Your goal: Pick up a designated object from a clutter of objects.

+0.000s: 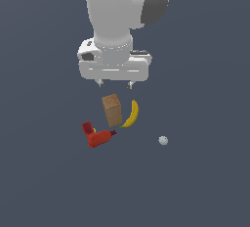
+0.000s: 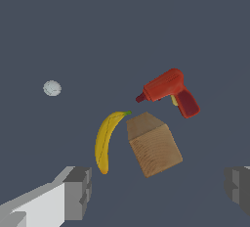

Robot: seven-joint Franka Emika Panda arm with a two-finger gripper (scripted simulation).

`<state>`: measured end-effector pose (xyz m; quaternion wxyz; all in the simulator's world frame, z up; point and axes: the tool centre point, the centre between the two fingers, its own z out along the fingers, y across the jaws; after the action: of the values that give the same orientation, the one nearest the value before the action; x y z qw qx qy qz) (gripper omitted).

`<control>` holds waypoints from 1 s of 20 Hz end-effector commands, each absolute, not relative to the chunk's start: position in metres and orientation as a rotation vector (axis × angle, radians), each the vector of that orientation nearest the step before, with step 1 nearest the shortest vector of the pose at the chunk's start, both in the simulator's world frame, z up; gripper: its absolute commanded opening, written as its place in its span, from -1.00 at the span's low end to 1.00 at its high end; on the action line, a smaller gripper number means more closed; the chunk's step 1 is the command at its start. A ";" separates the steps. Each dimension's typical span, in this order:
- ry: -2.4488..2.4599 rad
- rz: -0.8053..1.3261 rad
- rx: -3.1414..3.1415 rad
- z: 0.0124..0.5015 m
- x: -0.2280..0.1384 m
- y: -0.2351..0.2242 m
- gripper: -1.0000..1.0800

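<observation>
Fingers (image 2: 73, 194) of the gripper (image 1: 115, 83) framed the wrist view, spread wide with nothing between them, and the exterior view showed the gripper hanging above the clutter, clear of every item. The step in hand looked like the approach: the arm hovered over the pile and the grasp had not yet begun. Nearest under the gripper stood the box (image 1: 112, 110), brown and plain, upright, the tallest thing there. The banana (image 1: 131, 114) lay just beside it on the exterior view's right, its stem end very close to the box; whether the two touched could not be told. The drill (image 1: 97, 135) lay near the box's foot on the exterior view's left, nose toward it. The ball (image 1: 163, 140) sat well apart, farther to the exterior view's right. The next move probably called for a straight descent with the jaws turned to straddle two flat faces of the box, one finger slipping into the tight gap on the banana's side without nudging the fruit or tipping the box.
</observation>
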<state>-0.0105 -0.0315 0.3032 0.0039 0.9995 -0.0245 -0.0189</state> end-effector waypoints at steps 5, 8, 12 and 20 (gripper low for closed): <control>-0.083 -0.062 3.123 0.307 -0.012 -0.033 0.92; -0.094 -0.065 3.111 0.312 -0.015 -0.035 0.92; -0.096 -0.065 3.109 0.313 -0.015 -0.035 0.92; -0.021 -0.060 3.116 0.299 -0.017 -0.038 0.92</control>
<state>-0.0163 -0.0371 0.3031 0.0130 0.9996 -0.0130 -0.0194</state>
